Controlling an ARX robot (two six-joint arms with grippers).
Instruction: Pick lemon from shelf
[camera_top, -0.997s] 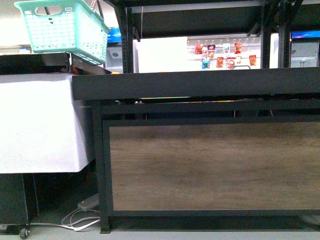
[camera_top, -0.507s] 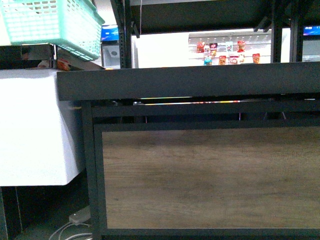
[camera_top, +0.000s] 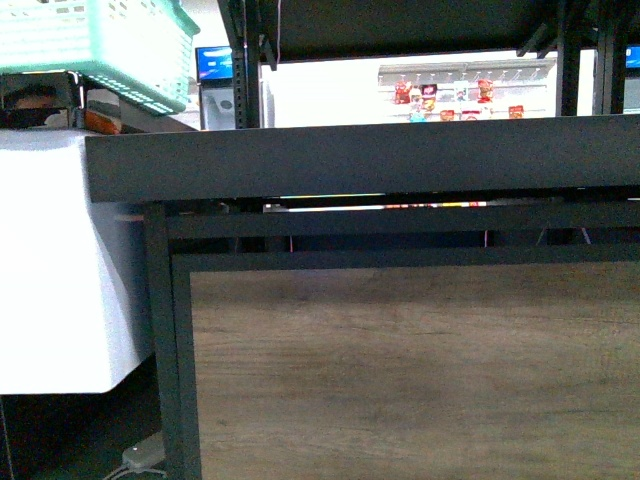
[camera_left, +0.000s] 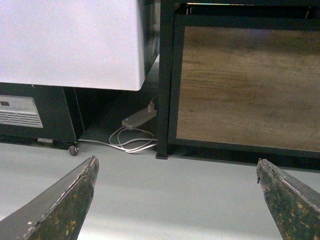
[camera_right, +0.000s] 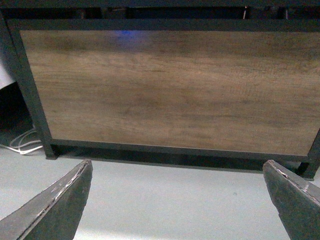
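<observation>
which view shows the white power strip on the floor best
The left wrist view: the power strip lies whole by a leg of the shelf, its white cable looped beside it. The front view catches only part of it at the bottom edge. The right wrist view shows only cable loops.

Shelf (camera_top: 360, 160) looms larger, corner shifted left; teal basket (camera_top: 90, 45) higher, cropped; wood panel (camera_top: 420, 370) fills lower frame.

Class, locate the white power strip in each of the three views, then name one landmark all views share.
Front view: power strip at bottom left, beside the black post.
Left wrist view: power strip on the floor beside that post, cables looped nearby.
Right wrist view: strip not in it; only white cables show.
Shared landmark: the wood panel.
</observation>
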